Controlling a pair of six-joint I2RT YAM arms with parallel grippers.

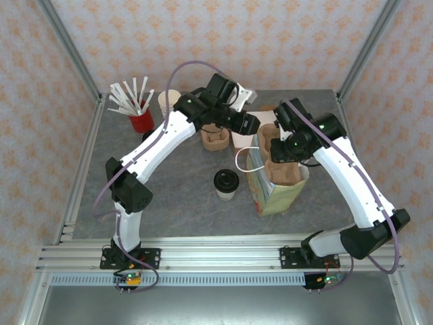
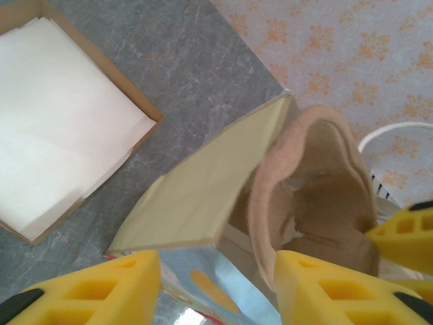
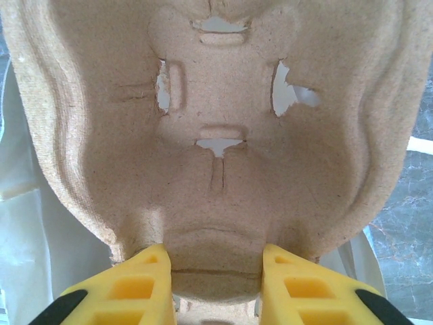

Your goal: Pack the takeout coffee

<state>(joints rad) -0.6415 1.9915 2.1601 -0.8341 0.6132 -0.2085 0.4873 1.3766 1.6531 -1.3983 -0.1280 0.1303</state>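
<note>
Right gripper [image 3: 213,264] seemingly pinches tray [image 3: 216,135]; coffee [image 1: 226,183] well apart.

In my left wrist view the bag [image 2: 196,196] runs off the bottom edge, as do my left fingers [image 2: 101,291], so whether they touch its wall I cannot tell. Beside the bag, the cardboard tray [image 2: 157,119] is cut by the left edge. In my right wrist view the pulp carrier [image 3: 223,135] overruns top and sides, hiding most of the bag behind it; my right fingers [image 3: 128,291] are cut off below.
</note>
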